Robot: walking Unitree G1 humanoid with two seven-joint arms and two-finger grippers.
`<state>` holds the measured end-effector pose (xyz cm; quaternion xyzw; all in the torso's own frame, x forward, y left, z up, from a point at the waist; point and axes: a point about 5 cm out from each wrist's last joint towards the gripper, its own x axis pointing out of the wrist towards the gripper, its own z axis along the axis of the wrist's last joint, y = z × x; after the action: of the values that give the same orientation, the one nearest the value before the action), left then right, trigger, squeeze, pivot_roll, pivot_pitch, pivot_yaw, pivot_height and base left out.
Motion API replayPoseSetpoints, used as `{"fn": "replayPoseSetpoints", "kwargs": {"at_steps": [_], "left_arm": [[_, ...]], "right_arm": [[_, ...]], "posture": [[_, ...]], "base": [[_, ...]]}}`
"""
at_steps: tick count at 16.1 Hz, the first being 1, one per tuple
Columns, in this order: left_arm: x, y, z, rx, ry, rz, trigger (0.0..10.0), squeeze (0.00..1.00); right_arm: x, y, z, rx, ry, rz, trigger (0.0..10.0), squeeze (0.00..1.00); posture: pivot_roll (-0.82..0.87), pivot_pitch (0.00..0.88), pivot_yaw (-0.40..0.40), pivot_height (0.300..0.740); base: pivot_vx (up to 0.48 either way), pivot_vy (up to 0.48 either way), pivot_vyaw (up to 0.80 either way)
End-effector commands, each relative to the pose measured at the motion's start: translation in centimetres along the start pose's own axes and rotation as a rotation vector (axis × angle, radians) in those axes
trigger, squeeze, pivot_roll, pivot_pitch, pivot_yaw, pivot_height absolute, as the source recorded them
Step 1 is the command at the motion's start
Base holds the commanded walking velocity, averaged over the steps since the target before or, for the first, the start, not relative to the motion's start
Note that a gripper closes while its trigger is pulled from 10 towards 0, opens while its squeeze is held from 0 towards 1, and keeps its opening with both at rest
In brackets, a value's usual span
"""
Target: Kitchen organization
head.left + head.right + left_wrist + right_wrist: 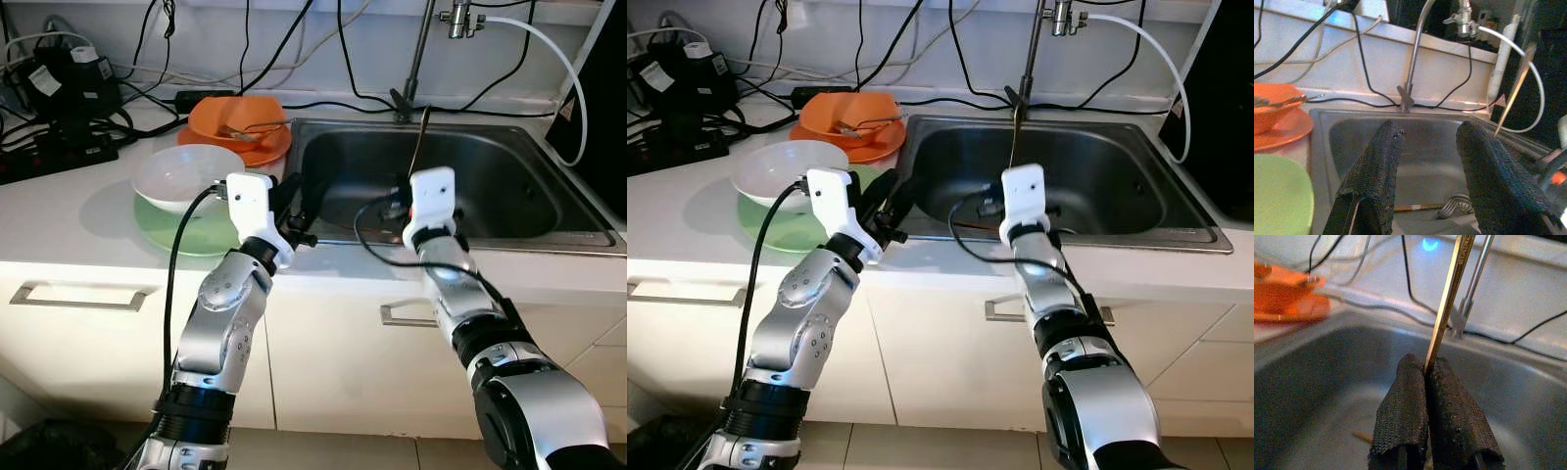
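Right tool [1426, 377]: closed tightly on a thin metal utensil [1449, 298], held over the sink [509, 211].
Utensil axis: almost upright, the handle rising from the fingers toward the far wall.
Left tool [1427, 152]: wide open, nothing held, at the near left edge of the sink.
Dishes: orange bowl [235, 117], white bowl [186, 174] and green plate [191, 233] on the bench, left of the sink.
Nearer arm: the left one is judged nearer to the dishes; the utensil is carried by the right one.
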<state>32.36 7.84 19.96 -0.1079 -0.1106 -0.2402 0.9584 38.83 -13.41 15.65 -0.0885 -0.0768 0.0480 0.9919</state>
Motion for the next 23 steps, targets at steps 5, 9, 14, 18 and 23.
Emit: {"fn": "replayPoseSetpoints", "kwargs": {"at_steps": [5, 9, 14, 18, 23], "left_arm": [[-0.6, -1.0, -0.2, 0.009, 0.026, -0.033, 10.0, 0.00], [-1.0, -1.2, -0.5, 0.010, 0.051, -0.043, 10.0, 0.00], [-1.2, -1.0, -0.3, 0.017, 0.058, -0.025, 10.0, 0.00], [-1.1, -0.9, -0.3, 0.018, 0.060, -0.021, 10.0, 0.00], [-1.1, -0.9, -0.2, 0.019, 0.062, -0.015, 10.0, 0.00]], "right_arm": [[-0.1, 1.1, -0.2, 0.000, 0.002, 0.014, 10.0, 0.00], [-0.3, 1.5, -1.0, -0.007, 0.039, 0.020, 10.0, 0.00], [-0.7, 2.0, -1.7, -0.002, 0.065, 0.030, 10.0, 0.72], [-0.7, 2.0, -1.7, -0.006, 0.068, 0.028, 10.0, 0.14], [-0.8, 2.2, -1.8, 0.003, 0.068, 0.039, 10.0, 0.00]], "posture": [[0.10, 0.000, -0.002, 0.740], [0.11, 0.000, -0.002, 0.740], [0.12, 0.000, -0.001, 0.740], [0.12, 0.000, 0.002, 0.740], [0.11, 0.000, 0.001, 0.740]], "base": [[0.000, 0.000, 0.00], [0.000, 0.000, 0.00], [0.000, 0.000, 0.00], [0.000, 0.000, 0.00], [0.000, 0.000, 0.00]]}}
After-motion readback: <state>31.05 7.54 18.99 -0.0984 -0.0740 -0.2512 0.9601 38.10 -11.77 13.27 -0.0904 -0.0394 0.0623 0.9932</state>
